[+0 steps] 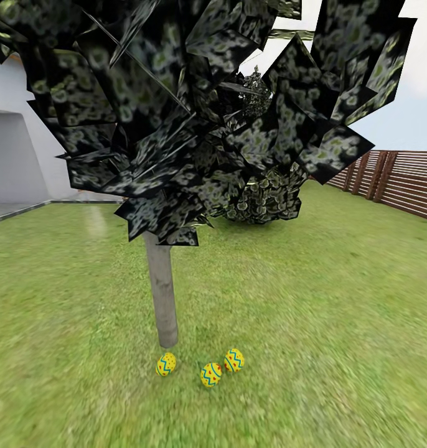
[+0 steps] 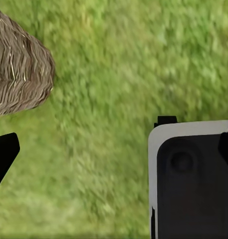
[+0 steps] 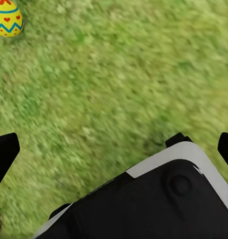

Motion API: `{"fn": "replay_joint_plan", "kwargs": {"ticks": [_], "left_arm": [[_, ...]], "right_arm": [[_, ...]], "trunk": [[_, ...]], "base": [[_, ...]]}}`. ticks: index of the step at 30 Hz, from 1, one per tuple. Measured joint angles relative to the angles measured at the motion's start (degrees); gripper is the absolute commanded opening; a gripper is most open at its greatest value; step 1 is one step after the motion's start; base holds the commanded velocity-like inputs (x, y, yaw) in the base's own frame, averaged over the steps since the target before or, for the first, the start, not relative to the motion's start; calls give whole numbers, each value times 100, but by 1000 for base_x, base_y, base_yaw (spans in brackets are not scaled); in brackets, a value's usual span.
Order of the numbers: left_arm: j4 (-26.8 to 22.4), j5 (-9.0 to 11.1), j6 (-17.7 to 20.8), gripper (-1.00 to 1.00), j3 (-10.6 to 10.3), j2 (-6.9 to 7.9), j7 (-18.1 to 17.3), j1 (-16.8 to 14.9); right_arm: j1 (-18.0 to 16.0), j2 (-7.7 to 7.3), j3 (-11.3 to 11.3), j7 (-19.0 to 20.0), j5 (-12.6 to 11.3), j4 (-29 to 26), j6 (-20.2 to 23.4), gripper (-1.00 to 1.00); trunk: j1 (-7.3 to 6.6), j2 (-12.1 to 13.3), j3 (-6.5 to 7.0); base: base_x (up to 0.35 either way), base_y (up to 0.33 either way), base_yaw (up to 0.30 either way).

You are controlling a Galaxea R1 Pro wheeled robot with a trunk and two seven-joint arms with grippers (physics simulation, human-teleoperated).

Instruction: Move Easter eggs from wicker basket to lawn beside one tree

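All three eggs, the left, the middle and the right, lie on the lawn beside the tree trunk, so the task looks unfinished. The basket stands apart; its inside is hidden. Both hands look released, grasping nothing.

Both grippers point down at the ground. Left gripper: black fingertips spread wide, nothing between them. Right gripper: same deal, fingers wide apart and empty. The robot's black and white base sits under each.
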Motion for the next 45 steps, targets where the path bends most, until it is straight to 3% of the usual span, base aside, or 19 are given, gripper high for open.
{"fn": "replay_joint_plan", "kwargs": {"ticks": [38, 45], "left_arm": [[-3, -8, 6, 100, -2, -4, 19, 79], [-14, -46, 2, 100, -15, -3, 25, 79]], "right_arm": [[0, -4, 2, 0, 5, 16, 4, 100], [1, 61, 34, 2, 6, 207, 10, 100]], "trunk": [[0, 0, 0], [0, 0, 0]], "base": [[0, 0, 0], [0, 0, 0]]}}
